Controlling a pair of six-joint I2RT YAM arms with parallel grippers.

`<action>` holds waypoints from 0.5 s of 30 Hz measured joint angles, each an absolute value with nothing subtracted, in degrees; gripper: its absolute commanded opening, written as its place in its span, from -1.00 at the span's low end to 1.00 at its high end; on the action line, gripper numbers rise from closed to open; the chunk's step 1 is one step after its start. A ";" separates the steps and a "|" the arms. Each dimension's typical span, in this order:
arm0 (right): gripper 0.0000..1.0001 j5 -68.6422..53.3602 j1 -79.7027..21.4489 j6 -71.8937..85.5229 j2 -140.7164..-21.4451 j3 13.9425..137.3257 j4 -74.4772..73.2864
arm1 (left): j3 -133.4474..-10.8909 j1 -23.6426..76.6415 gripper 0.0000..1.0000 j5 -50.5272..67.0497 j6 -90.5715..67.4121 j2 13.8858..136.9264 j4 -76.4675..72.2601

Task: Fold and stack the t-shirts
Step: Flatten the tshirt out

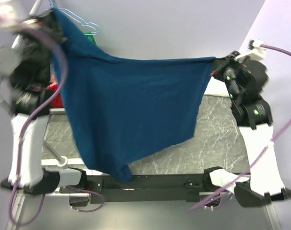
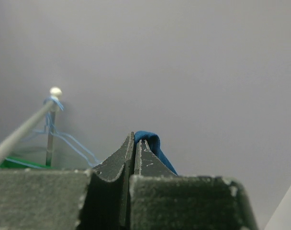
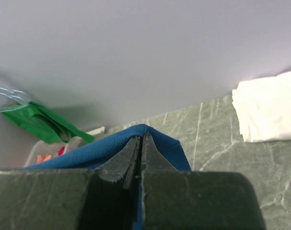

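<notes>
A navy blue t-shirt [image 1: 131, 110] hangs spread in the air above the table, stretched between both arms. My left gripper [image 1: 53, 17] is raised at the far left and shut on one top corner; the left wrist view shows a fold of the blue cloth [image 2: 150, 141] pinched at the fingertips [image 2: 141, 148]. At the right, my right gripper [image 1: 216, 64] is shut on the other corner, and blue fabric [image 3: 102, 148] wraps over its closed tips. The shirt's lower end droops near the front rail. A folded white t-shirt [image 3: 270, 108] lies on the table, seen in the right wrist view and partly in the top external view.
The grey marbled table [image 1: 217, 139] lies below the shirt. A rack post [image 2: 51, 120] with blue wire hangers [image 1: 81, 19] stands at the back left, with a green garment [image 3: 40, 122] and a basket of coloured clothes [image 3: 54, 151] near it.
</notes>
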State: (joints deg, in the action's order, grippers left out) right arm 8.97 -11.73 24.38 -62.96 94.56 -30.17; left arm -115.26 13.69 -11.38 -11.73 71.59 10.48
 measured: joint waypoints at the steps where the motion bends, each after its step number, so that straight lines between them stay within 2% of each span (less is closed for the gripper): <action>1: -1.00 9.13 -11.73 24.60 -64.03 94.54 -29.95 | -115.26 13.67 -0.98 -11.38 -11.77 73.71 10.33; 9: -1.00 10.11 -11.60 25.50 -77.32 95.02 -29.17 | -115.44 13.67 -0.98 -11.88 -12.14 92.49 11.55; 15: -1.00 9.98 -10.46 24.75 -87.33 106.45 -31.27 | -124.01 13.67 -0.98 -13.34 -11.31 103.85 15.25</action>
